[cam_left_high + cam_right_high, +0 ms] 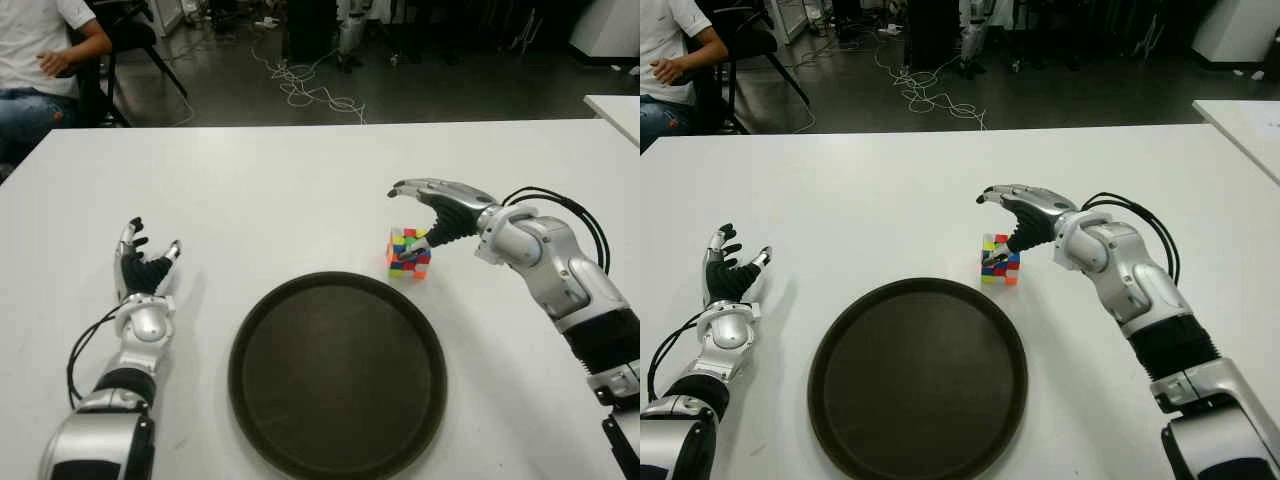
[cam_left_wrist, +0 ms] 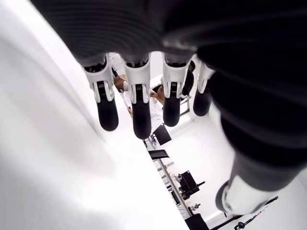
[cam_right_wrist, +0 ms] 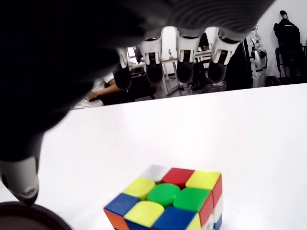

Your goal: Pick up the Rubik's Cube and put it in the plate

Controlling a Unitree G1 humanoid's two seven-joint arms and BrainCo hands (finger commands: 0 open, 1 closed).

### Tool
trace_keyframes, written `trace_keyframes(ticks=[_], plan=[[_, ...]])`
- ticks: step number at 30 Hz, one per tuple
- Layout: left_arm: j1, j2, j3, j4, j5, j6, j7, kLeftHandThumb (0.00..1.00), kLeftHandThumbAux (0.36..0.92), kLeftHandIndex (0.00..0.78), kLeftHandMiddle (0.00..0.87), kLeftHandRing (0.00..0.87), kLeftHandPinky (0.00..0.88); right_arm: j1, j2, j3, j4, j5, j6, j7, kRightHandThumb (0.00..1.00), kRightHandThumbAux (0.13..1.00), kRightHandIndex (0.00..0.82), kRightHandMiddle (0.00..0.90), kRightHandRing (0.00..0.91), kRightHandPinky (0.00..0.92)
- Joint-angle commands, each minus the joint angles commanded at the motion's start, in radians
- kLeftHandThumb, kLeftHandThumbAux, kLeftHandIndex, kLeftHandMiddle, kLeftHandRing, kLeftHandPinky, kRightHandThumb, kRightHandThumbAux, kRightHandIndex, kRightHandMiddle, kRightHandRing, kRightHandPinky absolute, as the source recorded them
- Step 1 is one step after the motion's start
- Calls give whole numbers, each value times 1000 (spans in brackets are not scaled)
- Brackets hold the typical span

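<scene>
The Rubik's Cube (image 1: pixel 408 252) stands on the white table (image 1: pixel 300 180), just beyond the right rim of the dark round plate (image 1: pixel 338 375). My right hand (image 1: pixel 428 205) hovers right over the cube, fingers spread and reaching past its far side, the thumb down in front of its left part. In the right wrist view the cube (image 3: pixel 170 201) lies below the open fingers (image 3: pixel 184 60) with nothing grasped. My left hand (image 1: pixel 143 264) shows far to the left of the plate, palm facing right, its fingers spread and holding nothing.
A person (image 1: pixel 40 60) sits on a chair beyond the table's far left corner. Cables (image 1: pixel 300 85) trail on the floor behind the table. Another white table edge (image 1: pixel 618 110) shows at the far right.
</scene>
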Motion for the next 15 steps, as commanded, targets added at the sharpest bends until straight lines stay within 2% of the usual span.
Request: trace_keyframes(ticks=[7, 15], plan=[[0, 1, -8, -3, 12, -1, 12, 1, 721, 104, 163, 184, 230, -17, 6, 21, 20, -15, 19, 15, 0, 579, 0, 0, 0, 11], [3, 2, -10, -6, 14, -5, 14, 13, 723, 108, 161, 177, 201, -22, 4, 30, 28, -13, 19, 20, 0, 611, 0, 0, 6, 12]])
